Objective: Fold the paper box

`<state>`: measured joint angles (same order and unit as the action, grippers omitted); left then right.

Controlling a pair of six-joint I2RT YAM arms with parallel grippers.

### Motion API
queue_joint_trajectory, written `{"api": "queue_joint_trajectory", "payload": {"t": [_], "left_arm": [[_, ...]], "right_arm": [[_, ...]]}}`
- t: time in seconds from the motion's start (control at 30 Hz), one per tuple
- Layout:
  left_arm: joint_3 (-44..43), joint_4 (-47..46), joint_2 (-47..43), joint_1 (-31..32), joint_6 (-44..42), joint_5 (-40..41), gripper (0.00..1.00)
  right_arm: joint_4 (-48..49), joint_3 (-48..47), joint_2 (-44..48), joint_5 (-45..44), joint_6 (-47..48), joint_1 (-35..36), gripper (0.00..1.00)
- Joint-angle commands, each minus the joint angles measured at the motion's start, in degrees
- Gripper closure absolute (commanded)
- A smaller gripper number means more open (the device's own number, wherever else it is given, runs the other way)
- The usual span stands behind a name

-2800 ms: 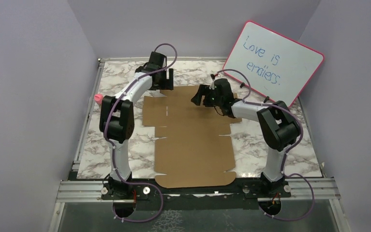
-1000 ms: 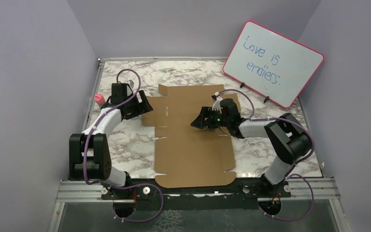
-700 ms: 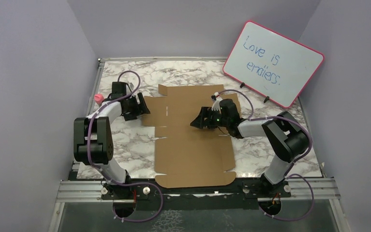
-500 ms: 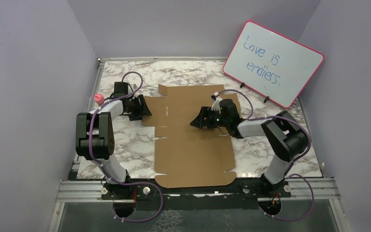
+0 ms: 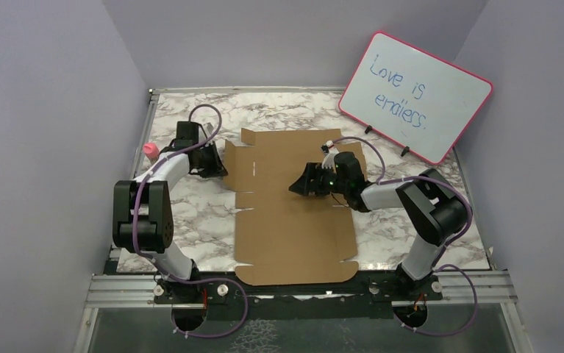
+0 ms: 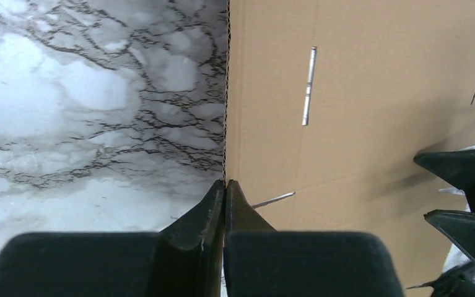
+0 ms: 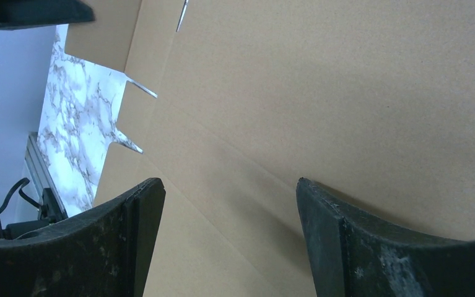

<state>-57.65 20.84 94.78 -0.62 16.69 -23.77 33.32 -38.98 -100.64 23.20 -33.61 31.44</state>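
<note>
The left gripper (image 6: 224, 189) is closed, its two black fingers (image 6: 213, 204) pressed together on the corrugated left edge of the paper box (image 5: 293, 220). The box is a plain brown die-cut cardboard sheet with flaps and slits, lying unfolded in the middle of the table. The pinched side flap sits at the sheet's far-left corner and looks tipped up a little from the surface. The right gripper (image 7: 228, 182) stands wide open and holds nothing. Its fingers are spread low over the sheet's far central panel; whether they touch the cardboard cannot be told.

The sheet's near edge reaches the table's front, between the two arm bases. Under it is a white-and-grey marble-patterned tabletop (image 5: 190, 220), bounded at the front by a silver aluminium rail (image 5: 484, 283). A small pink object (image 5: 149, 150) sits at the table's left edge, just beside the left arm. A pink-framed whiteboard (image 5: 418, 95) with blue handwriting leans tilted at the far right corner. Plain lavender walls (image 5: 43, 147) close in the left, back and right sides.
</note>
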Motion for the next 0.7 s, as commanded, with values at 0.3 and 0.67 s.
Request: {"api": "queue_joint_trajectory", "payload": {"t": [0.3, 0.67], "left_arm": [[-5.0, 8.6, -3.6, 13.1, -0.9, 26.1, 1.00], [-11.1, 13.6, -3.2, 21.1, -0.2, 35.8, 1.00]], "right_arm": [[2.9, 2.9, -1.4, -3.1, -0.8, 0.3, 0.19], [3.9, 3.7, -1.6, -4.7, -1.1, 0.3, 0.19]]}}
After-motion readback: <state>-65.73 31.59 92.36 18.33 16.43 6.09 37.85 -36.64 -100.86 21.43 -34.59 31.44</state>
